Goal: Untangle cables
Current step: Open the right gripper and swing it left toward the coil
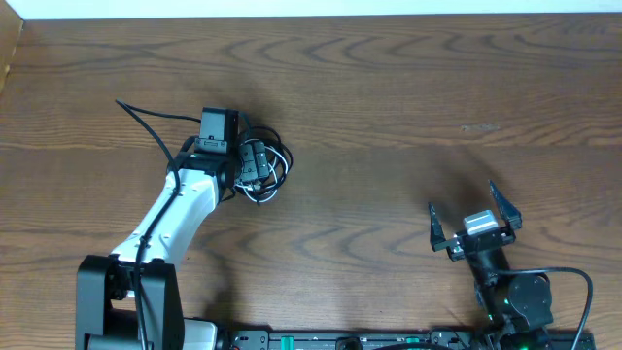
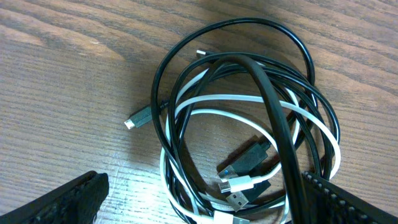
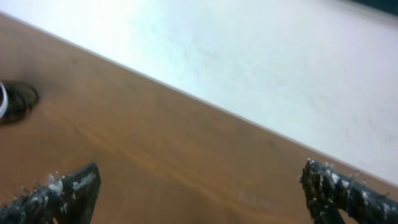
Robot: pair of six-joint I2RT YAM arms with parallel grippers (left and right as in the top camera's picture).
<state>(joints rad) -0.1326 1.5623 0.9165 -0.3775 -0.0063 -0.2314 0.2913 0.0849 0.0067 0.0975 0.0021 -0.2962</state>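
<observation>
Left wrist view: black cables (image 2: pixel 249 21) and white cable (image 2: pixel 224 98) lie looped together at the counter's (image 1: pixel 389 97) 9 o'clock; nothing is separated yet. Left tool (image 2: pixel 200 186) hovers over them, wide open and empty. Right tool (image 1: pixel 461 194), at 4 o'clock, likewise.

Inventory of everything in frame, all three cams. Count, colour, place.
black cables: 2, black, coiled in a pile, left-centre of table
white cable: 1, white, looped through the black coils, same pile
table: 1, brown wood, under everything
background strip: 1, white, beyond the table's far edge
left arm: 1, white and black, reaching from near-left to the pile
right arm: 1, black, near-right edge
arm wire: 1, black, trailing far-left from the left wrist
left hand: 1, black, open, above the pile
right hand: 1, black, open, empty, over bare table
</observation>
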